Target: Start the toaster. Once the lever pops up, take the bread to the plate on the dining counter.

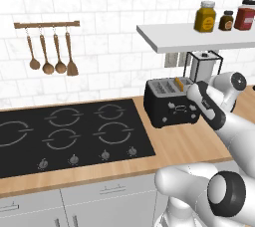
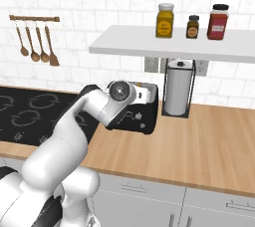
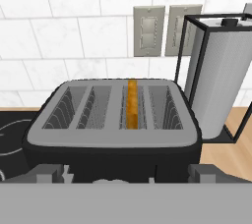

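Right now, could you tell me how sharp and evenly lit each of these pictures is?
Left base view: flat, even light, slightly soft; the bread stands out from the toaster. Right base view: equally soft, the arm hides much of the toaster. Hand view: crisp slots, faint shading inside them, no glare on the paper towel roll.

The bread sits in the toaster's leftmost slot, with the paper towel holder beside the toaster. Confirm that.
Not the leftmost slot. In the hand view the bread sits in the third of the toaster's four slots from the left. The paper towel holder does stand beside the toaster.
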Motion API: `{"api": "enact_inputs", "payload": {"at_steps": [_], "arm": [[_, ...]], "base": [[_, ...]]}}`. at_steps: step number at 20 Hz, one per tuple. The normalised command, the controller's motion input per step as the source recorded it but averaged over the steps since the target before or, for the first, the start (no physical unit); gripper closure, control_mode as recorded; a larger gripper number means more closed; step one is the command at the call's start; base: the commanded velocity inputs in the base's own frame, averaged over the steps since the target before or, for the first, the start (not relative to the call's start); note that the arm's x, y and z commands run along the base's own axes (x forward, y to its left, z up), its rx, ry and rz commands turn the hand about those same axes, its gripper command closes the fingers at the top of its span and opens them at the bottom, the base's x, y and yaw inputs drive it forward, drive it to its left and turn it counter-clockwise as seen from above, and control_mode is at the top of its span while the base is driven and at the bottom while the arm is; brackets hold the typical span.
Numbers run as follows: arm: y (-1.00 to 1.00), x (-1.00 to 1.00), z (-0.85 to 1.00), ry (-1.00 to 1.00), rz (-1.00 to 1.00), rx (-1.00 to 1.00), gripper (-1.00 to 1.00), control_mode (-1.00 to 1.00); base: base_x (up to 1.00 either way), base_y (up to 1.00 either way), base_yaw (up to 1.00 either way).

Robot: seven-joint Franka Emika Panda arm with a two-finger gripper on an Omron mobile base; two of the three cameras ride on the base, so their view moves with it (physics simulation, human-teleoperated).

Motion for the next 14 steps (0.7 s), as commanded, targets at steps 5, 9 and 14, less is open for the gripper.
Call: {"api": "enact_inputs", "payload": {"at_steps": [5, 9, 14], "arm": [[0.0, 0.0, 0.0, 0.0, 0.0, 0.0, -1.0, -1.0], [0.0, 0.0, 0.0, 0.0, 0.0, 0.0, -1.0, -1.0], [0.0, 0.0, 0.0, 0.0, 0.0, 0.0, -1.0, -1.0]], "base": [[0.0, 0.0, 0.0], [0.0, 0.0, 0.0], [0.0, 0.0, 0.0]]}}
